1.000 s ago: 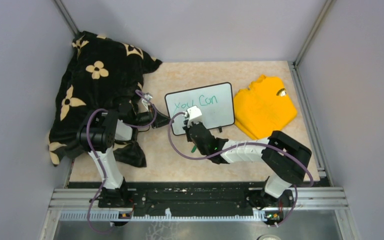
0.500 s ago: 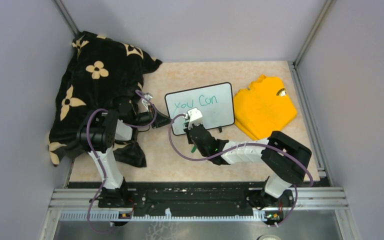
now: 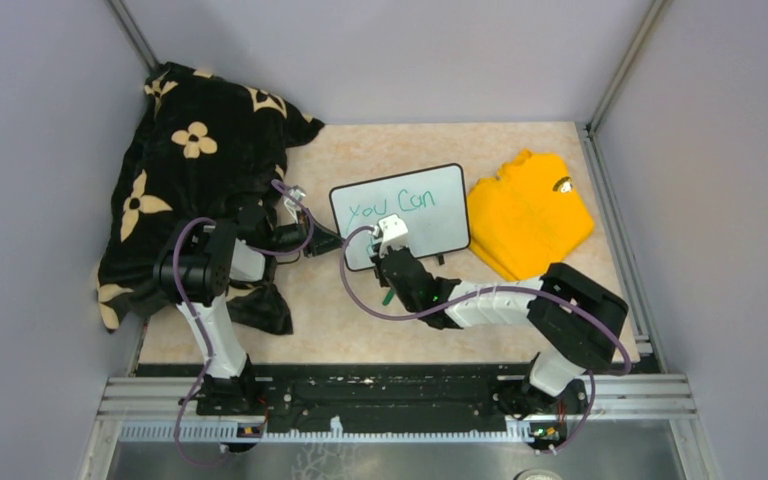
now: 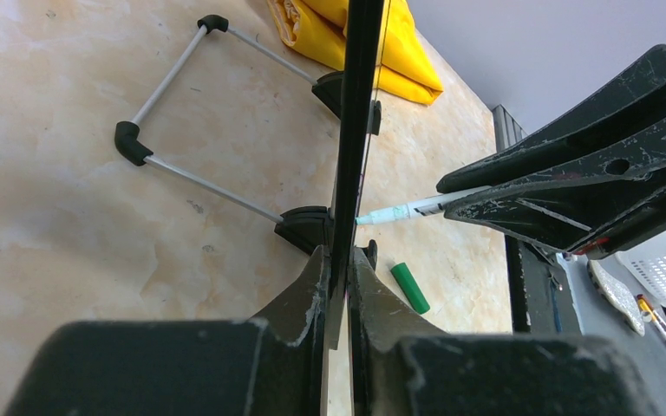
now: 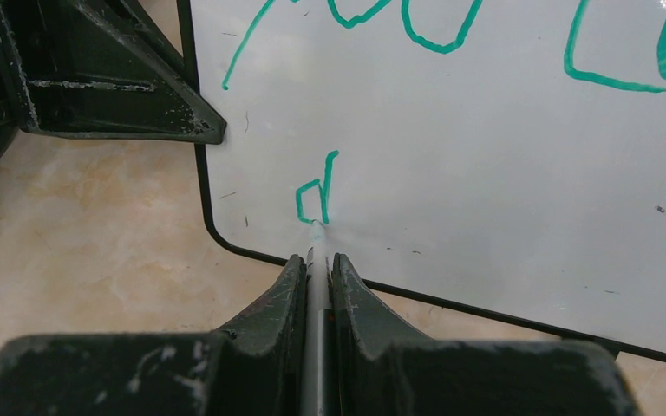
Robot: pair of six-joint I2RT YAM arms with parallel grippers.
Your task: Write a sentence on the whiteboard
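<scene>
Small black-framed whiteboard [image 3: 440, 225] reads "You Can" plus a "d" — left gripper [image 4: 338, 260] pinches its edge, right gripper [image 5: 316, 264] pinches the green marker [image 4: 403, 211], sentence unfinished.

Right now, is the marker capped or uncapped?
Uncapped: the marker shows a bare tip touching the whiteboard at a green stroke; a green cap lies on the table.

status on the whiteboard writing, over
Left end effector shut on edge of small black-framed whiteboard. Right end effector shut on white marker, tip on board at green d under "You Can". Nothing blocking; green cap lies near board.
</scene>
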